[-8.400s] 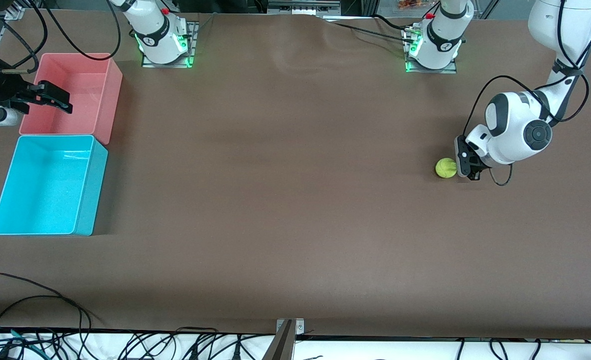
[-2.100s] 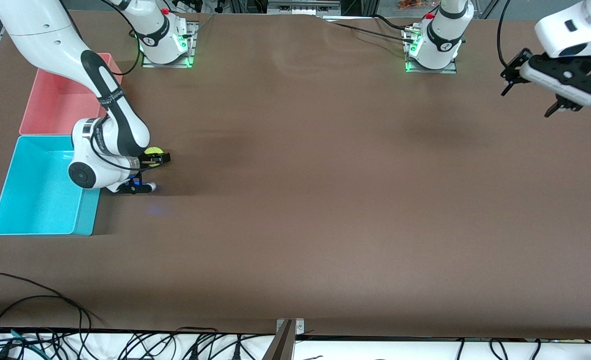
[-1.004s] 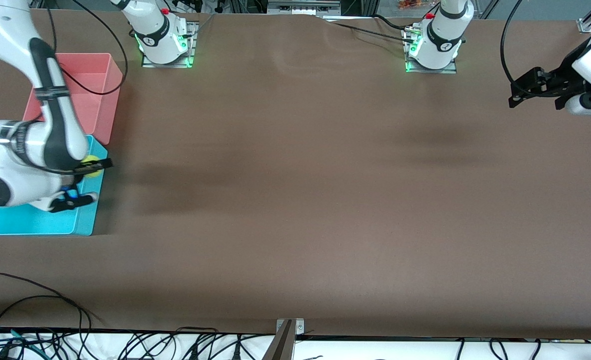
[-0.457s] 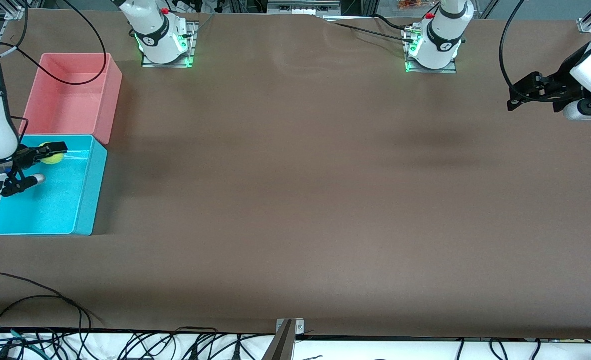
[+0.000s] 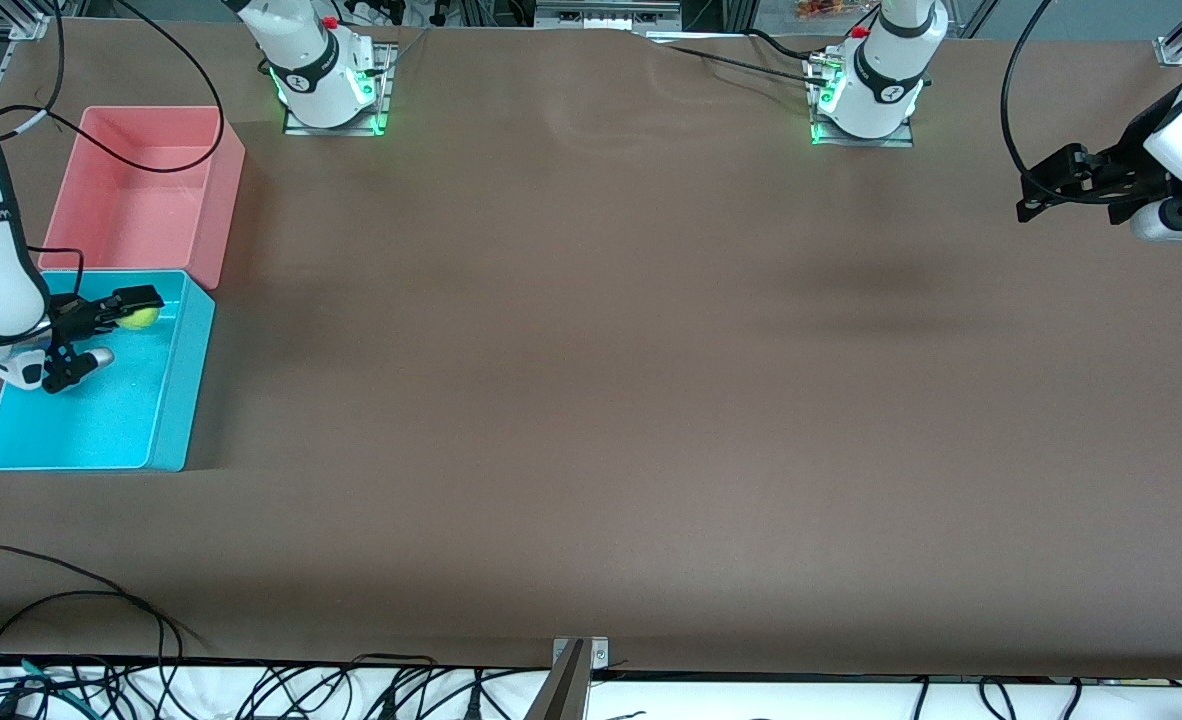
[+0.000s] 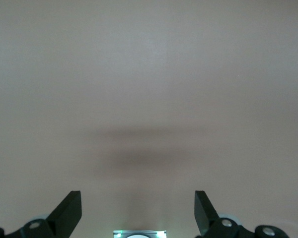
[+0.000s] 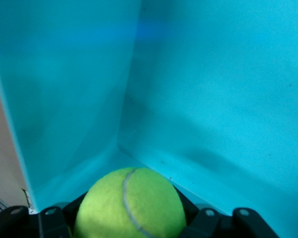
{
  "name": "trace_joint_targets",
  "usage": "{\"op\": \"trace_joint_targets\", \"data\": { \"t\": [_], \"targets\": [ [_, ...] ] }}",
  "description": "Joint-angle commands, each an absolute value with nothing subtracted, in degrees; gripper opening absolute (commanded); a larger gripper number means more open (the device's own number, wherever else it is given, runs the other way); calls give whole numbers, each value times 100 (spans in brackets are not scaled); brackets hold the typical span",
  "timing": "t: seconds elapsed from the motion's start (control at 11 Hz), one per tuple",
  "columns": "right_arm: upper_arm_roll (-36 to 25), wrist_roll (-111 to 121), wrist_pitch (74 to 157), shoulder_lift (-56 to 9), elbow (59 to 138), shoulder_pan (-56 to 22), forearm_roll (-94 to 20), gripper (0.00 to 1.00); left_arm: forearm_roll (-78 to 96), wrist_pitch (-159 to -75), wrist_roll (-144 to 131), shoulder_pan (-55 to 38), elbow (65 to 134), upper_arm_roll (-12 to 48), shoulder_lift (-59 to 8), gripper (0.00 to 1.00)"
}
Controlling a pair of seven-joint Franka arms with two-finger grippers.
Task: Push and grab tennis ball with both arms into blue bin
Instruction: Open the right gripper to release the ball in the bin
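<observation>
The yellow-green tennis ball [image 5: 140, 318] hangs over the blue bin [image 5: 81, 425], inside its corner beside the pink tub. My right gripper [image 5: 134, 308] is shut on it. In the right wrist view the tennis ball [image 7: 129, 204] fills the space between the black jaws, with the blue bin's walls and floor [image 7: 223, 114] close below. My left gripper [image 5: 1043, 187] waits open and empty in the air over the table's edge at the left arm's end. The left wrist view shows its fingers [image 6: 69, 214] wide apart over bare brown table.
A pink tub [image 5: 141, 195] stands against the blue bin, farther from the front camera. The two arm bases [image 5: 326, 85] [image 5: 866, 90] sit along the table's back edge. Cables [image 5: 71, 600] lie off the table's front edge.
My right gripper carried the ball from the bin's rim to over its inside, then shifted a little back toward the rim. The left gripper rose and opened.
</observation>
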State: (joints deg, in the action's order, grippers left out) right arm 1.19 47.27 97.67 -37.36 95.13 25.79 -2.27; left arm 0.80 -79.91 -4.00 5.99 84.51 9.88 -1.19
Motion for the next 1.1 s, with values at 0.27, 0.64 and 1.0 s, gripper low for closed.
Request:
{"op": "trace_joint_targets", "data": {
  "t": [0.27,0.64,1.0],
  "targets": [
    [220,4764,9730,-3850,9404,2689,-501,100,176,-7849,-448,554,8218,1019,-220,100],
    [246,4668,9546,-3631,9291,2637,-457,100,105,-7849,-448,229,8279,792,-141,100],
    [255,4116,8931,-2912,8991,2374,-81,100,123,-7901,-448,229,8446,695,-44,100]
  ]
}}
